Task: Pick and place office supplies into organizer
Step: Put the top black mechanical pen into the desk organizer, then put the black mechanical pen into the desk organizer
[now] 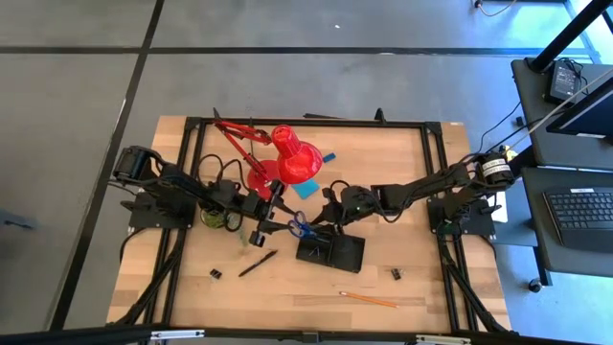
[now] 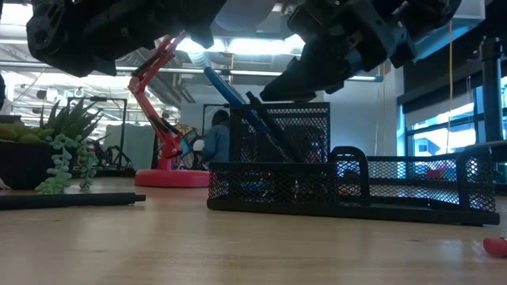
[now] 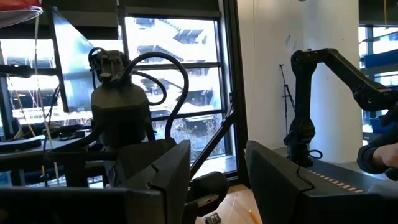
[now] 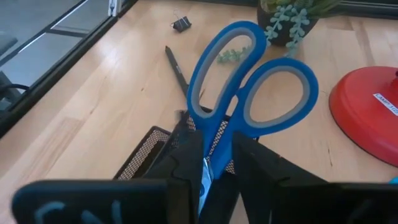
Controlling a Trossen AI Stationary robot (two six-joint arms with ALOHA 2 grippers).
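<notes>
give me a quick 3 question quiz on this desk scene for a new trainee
1. True or false: the blue-handled scissors stand blades-down in the organizer, between the right gripper's fingers.
2. Which item lies on the bare table nearest the front edge? A) orange pencil B) red lamp C) potted plant
3. Fill in: the left gripper is held up off the table with its fingers ____.

Key: 1 true; 2 A; 3 open
</notes>
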